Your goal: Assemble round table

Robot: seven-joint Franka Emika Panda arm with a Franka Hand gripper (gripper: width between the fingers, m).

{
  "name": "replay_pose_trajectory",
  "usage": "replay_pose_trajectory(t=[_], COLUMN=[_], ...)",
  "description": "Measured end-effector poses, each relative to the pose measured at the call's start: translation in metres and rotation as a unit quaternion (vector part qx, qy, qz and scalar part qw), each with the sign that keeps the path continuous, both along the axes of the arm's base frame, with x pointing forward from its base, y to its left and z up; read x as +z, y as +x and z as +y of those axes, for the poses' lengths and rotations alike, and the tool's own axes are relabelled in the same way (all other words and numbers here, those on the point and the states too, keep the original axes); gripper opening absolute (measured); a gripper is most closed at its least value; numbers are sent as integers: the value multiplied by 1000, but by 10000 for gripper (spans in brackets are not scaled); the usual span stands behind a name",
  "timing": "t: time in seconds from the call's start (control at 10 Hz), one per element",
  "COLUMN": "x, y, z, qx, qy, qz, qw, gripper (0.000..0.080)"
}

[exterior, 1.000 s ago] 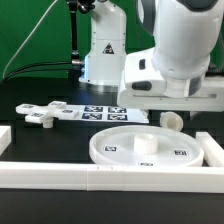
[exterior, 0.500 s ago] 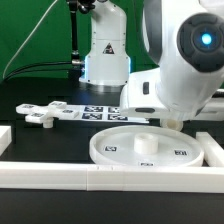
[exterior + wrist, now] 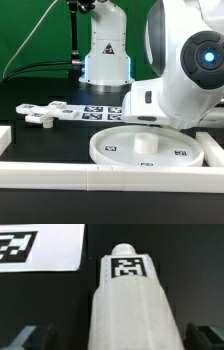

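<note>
The short cylindrical post (image 3: 125, 303) lies on the black table with a tag near its tip. My gripper (image 3: 120, 339) is open and straddles it, with one dark finger (image 3: 30, 336) on each side and a gap between each finger and the post. In the exterior view my arm (image 3: 185, 80) hides the post and the fingers. The large round rimmed disc (image 3: 110, 145) lies flat in front of the arm. The four-armed cross piece (image 3: 42, 114) lies at the exterior view's left.
The marker board (image 3: 100, 110) lies behind the disc and also shows in the wrist view (image 3: 40, 246). A long white rail (image 3: 100, 178) runs along the front, another rail (image 3: 215, 150) stands at the right, and a short one (image 3: 4, 135) at the left.
My arm has come down and swung forward over the post, which showed beside the disc a second ago and is now hidden in the exterior view.
</note>
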State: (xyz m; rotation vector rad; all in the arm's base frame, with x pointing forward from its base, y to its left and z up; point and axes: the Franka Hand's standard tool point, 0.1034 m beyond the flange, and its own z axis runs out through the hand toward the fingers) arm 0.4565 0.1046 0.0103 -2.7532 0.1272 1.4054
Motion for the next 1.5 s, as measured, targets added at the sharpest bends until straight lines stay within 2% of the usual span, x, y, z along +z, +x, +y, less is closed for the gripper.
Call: replay_pose_trajectory(t=[0.1, 0.4, 0.5, 0.6, 0.7, 0.8, 0.9, 1.0, 1.3, 1.4, 1.5], x=[0, 0, 2, 14, 36, 53, 65, 70, 66, 66, 77], y=[-1, -1, 1, 5, 10, 18, 27, 35, 39, 47, 53], z=[1, 2, 1, -1, -5, -11, -20, -28, -27, -27, -30], qx=[1, 4, 13, 24, 38, 55, 72, 67, 67, 68, 69], qy=[0, 3, 12, 27, 47, 72, 102, 105, 104, 103, 100], qz=[0, 0, -2, -7, -10, -24, -40, -50, -66, -93, -123], qw=[1000, 1000, 1000, 999, 998, 996, 991, 991, 990, 988, 985], gripper=[403, 406, 406, 406, 406, 406, 407, 407, 407, 407, 407])
